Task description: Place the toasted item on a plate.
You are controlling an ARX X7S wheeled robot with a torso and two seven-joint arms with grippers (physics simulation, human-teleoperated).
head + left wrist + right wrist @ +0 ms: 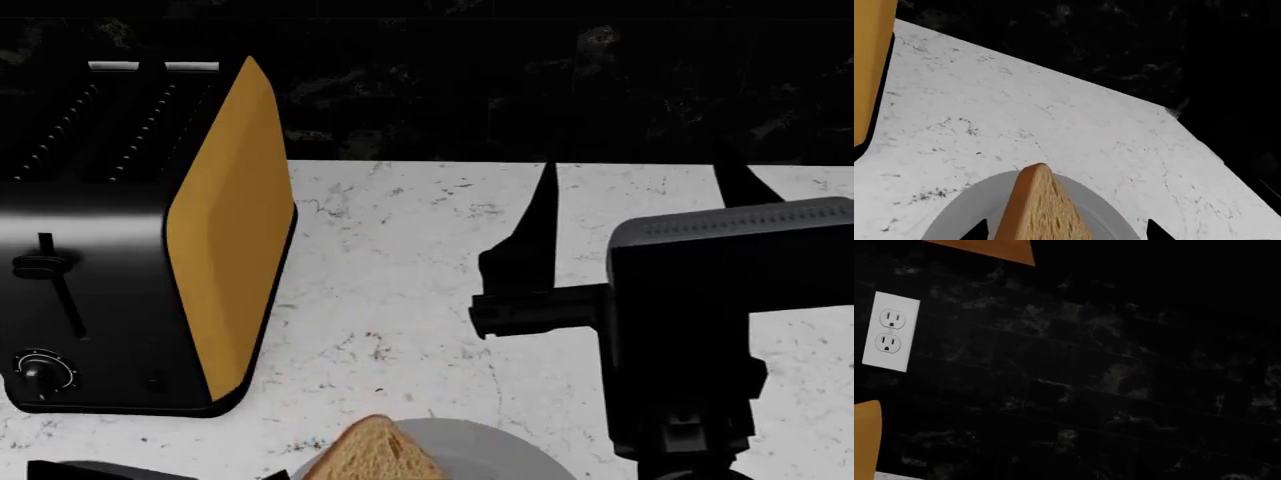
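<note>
The toast (pixel 1044 210) is a golden-brown slice with a darker crust. It rests tilted on the round grey plate (pixel 954 217), one corner pointing away from the camera. My left gripper (pixel 1066 231) is open: its black fingertips (pixel 977 231) stand wide apart either side of the slice, with a clear gap on one side. In the head view the toast (pixel 371 452) and plate (pixel 487 450) sit at the bottom edge. My right gripper (pixel 638 205) is open and empty, raised above the counter with its fingers pointing at the back wall.
The black-and-yellow toaster (pixel 134 240) stands on the white marble counter (pixel 400 300), left of the plate. Its yellow side (pixel 871 65) shows in the left wrist view. A dark tiled backsplash with a white outlet (pixel 891 331) runs behind.
</note>
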